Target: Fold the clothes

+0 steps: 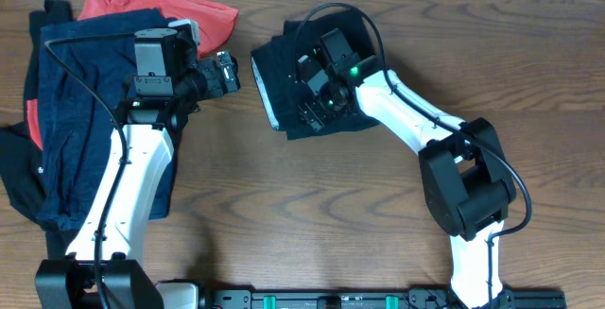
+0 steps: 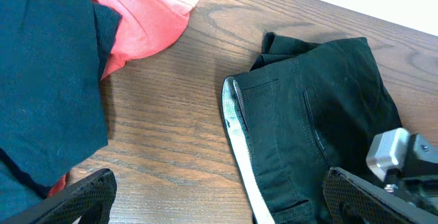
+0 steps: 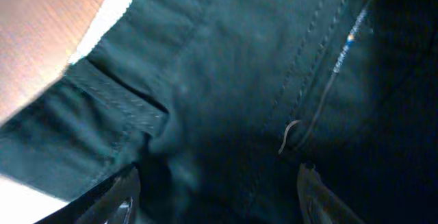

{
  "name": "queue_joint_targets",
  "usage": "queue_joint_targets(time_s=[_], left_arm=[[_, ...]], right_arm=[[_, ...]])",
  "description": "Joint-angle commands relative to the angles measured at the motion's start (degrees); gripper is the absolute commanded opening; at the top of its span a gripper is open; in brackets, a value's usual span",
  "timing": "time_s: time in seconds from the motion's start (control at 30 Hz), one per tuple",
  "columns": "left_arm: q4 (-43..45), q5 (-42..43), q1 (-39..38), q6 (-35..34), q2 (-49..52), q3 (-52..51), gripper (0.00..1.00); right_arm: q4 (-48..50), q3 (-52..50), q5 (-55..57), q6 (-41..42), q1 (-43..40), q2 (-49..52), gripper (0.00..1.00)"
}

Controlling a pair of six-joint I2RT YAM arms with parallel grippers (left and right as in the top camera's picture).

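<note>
The wooden table (image 1: 312, 205) fills my overhead view. On its left side lies the heap of clothes: a navy garment (image 1: 76, 82) spread on top, a coral-red garment (image 1: 208, 16) poking out at the far edge, and black cloth along the left border.

My left arm (image 1: 132, 177) runs from the near edge up across the navy garment, then the wrist bends right. My right arm (image 1: 416, 125) rises from the near right, elbows, and reaches up-left, wrist tipped down.

The folded black garment (image 1: 279, 68) sits at the centre far side, apart from the heap, with bare wood between.

The left claw (image 1: 227, 73) hangs over that bare strip, pointing at the black garment, fingers spread wide with nothing between them. The right claw (image 1: 317, 96) is down over the black garment, its fingers (image 3: 123, 196) also parted, seams and stitching close beneath.

A pale mesh lining (image 2: 236, 135) edges the garment's left side. A small blue mark (image 2: 227, 123) there is too small to read.
</note>
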Motion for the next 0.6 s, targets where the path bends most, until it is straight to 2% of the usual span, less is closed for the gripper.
queue_joint_targets(time_s=[0.0,0.27,0.57], left_arm=[[-0.13,-0.52,0.13,0.33,0.24,0.2,0.98],[-0.15,-0.52,0.13,0.33,0.24,0.2,0.98],[-0.15,-0.52,0.13,0.33,0.24,0.2,0.98]], right_arm=[[0.81,-2.62,1.01,2.12,-1.31,0.61,0.71],[3.3,-6.62,5.29,10.1,-5.31,0.63,0.71],[10.14,-11.98,5.73,15.08,-14.93,0.63,0.68]])
